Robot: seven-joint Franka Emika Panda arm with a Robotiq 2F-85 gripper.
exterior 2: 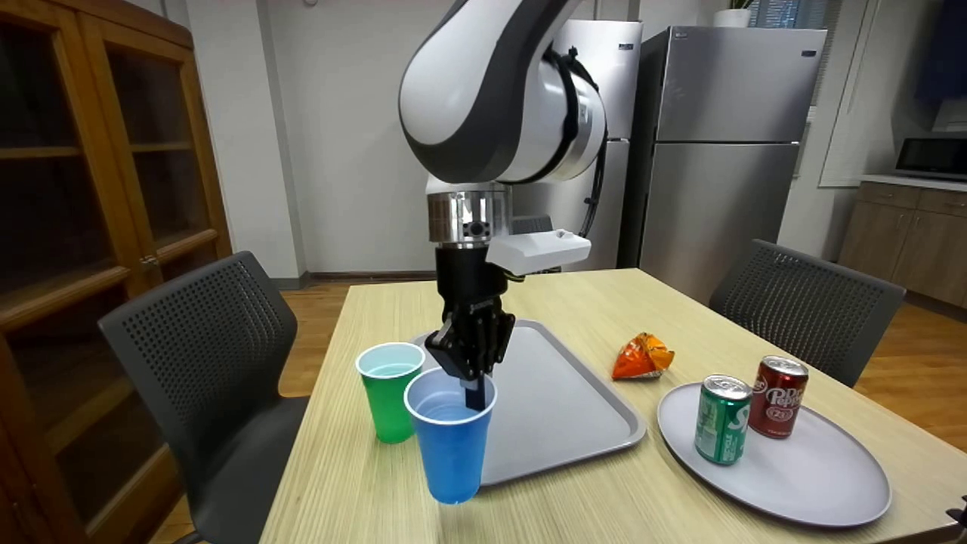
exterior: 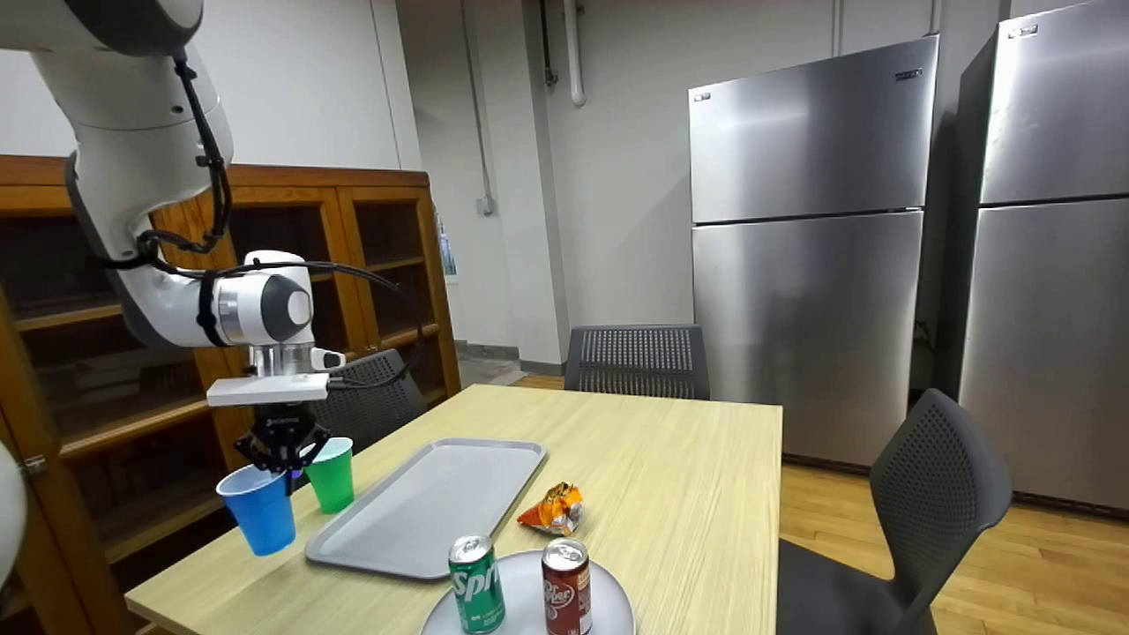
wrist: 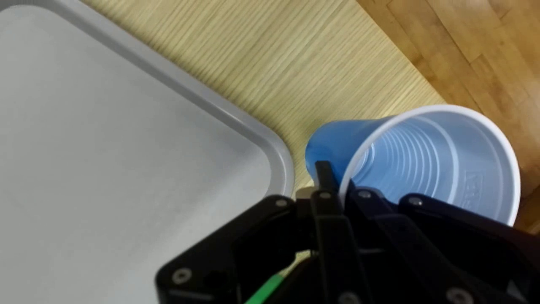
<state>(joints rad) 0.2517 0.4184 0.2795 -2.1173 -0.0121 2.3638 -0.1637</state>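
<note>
A pale wood-grained table [wrist: 270, 55] is spreading beneath the black two-fingered gripper [wrist: 342, 192]. The fingers are pinching the rim of a blue tapered plastic cup [wrist: 422, 169], one inside its wall, one outside; its body is extending just below them, and whether its base is touching the table I cannot tell. It is probably weighing little, and its thin, smooth wall would be flexing under a hard squeeze, so the stiffer rim is looking like the place to hold. Lower and just beside the fingers, a grey rectangular tray [wrist: 126, 147] is lying flat; near them a green tapered plastic cup [exterior 2: 391, 408] is standing. The wrist view is showing the rim passing between the fingers; only the exterior views are showing, well apart from them, a crumpled orange snack bag [exterior 2: 642, 355] and a round grey plate [exterior 2: 816, 491] bearing two metal soda cans [exterior 2: 723, 423].
</note>
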